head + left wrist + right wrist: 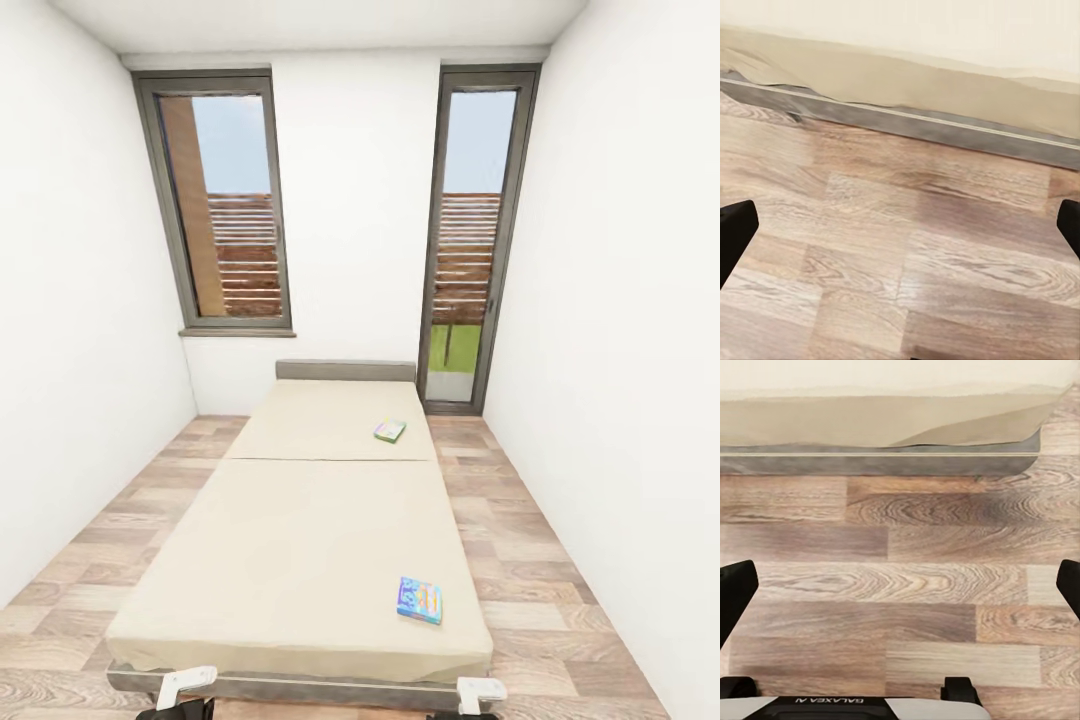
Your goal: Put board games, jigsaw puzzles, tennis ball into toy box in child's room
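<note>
Two board games lie on the beige bed [280, 540]. A mostly blue one [420, 600] rests near the bed's near right corner, and a green and white one [390, 430] sits farther back on the right, close to the headboard. My left gripper [900, 232] hangs open over the wood floor just short of the bed's foot, its dark fingers [735, 232] spread wide with nothing between them. My right gripper [900, 592] is open in the same way over the floor by the bed's grey frame [870, 461]. The table, toy box, jigsaw puzzles and tennis ball are out of view.
The bed takes up the middle of a narrow white-walled room, with strips of wood floor [520, 520] along both sides. A tall window [225, 205] and a glass door [470, 250] stand in the far wall. My arm ends [185, 688] hang at the bed's foot.
</note>
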Robot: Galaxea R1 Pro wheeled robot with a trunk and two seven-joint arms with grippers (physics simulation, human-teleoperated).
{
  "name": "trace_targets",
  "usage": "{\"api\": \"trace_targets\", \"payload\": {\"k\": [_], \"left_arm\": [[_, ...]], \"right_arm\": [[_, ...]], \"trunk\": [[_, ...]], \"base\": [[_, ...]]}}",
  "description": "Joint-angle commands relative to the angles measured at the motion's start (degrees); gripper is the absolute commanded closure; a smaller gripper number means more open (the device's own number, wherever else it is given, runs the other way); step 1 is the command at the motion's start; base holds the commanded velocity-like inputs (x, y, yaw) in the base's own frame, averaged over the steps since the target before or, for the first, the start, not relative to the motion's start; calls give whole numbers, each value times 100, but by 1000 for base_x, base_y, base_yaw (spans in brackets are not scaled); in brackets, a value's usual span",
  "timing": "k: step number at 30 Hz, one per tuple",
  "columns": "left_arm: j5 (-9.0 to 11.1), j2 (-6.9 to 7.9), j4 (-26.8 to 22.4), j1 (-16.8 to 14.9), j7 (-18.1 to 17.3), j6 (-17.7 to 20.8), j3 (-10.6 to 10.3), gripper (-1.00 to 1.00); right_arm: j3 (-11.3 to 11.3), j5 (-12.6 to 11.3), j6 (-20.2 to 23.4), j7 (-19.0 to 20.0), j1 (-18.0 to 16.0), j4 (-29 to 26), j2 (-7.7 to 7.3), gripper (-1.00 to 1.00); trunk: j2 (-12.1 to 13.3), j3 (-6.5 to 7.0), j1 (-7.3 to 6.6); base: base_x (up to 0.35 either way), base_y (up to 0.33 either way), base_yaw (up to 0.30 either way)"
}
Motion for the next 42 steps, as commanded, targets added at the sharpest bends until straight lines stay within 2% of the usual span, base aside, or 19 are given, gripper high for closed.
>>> {"api": "trace_targets", "payload": {"k": [1,15,17,23,24,26,27,29,30,32,33,35,37,42], "left_arm": [[33,-1,8,-2,-4,-19,23,-100],[44,3,-4,-2,-29,-19,25,-100],[47,9,-24,-2,-150,-14,31,-100],[51,132,-49,-34,-1037,168,54,-100],[54,194,-80,-55,-1348,377,59,-100],[56,259,-163,-79,-1658,728,62,-100],[57,319,-318,-109,-1951,1179,64,-100],[58,368,-579,-161,-2223,1681,65,-100],[55,398,-933,-218,-2462,2170,62,-100],[52,418,-1338,-257,-2658,2604,61,-100],[50,435,-1733,-283,-2816,2974,60,-100],[48,452,-2076,-299,-2943,3281,62,-100],[50,494,-2549,-316,-3155,3749,69,-100],[48,552,-2827,-325,-3410,4085,74,-100]], "right_arm": [[-8,-9,30,-17,1,-11,2,-100],[-22,-7,49,-16,1,-56,27,-100],[-27,-7,60,-9,3,-69,23,-100],[-36,-9,136,-2,-5,-92,30,-100],[-37,-24,259,-1,-43,-99,45,-100],[-46,-48,498,0,-107,-140,60,-100],[-54,-73,837,-5,-194,-274,73,-100],[-61,-90,1245,-11,-284,-517,82,-100],[-66,-102,1669,-16,-349,-827,90,-100],[-80,-110,2065,-20,-391,-1187,96,-100],[-115,-114,2410,-22,-414,-1564,99,-100],[-174,-119,2687,-23,-429,-1913,102,-100],[-327,-127,3009,-24,-447,-2397,104,-100],[-567,-137,3251,-6,-475,-2706,64,-100]], "trunk": [[-4,-2,2],[-4,-2,2],[-4,-2,2],[-4,-2,2],[-4,-2,2],[-4,-2,2],[-4,-2,2],[-4,-2,2],[-4,-2,2],[-4,-2,2],[-4,-2,2],[-4,-2,2],[-4,-2,2],[-4,-2,2]], "base": [[0,9,-1],[88,2,0],[24,0,0],[8,0,0],[3,0,0],[2,0,0],[1,0,0],[0,0,0],[0,0,0],[0,0,0],[0,0,0],[0,0,0],[0,0,0],[0,0,0]]}}
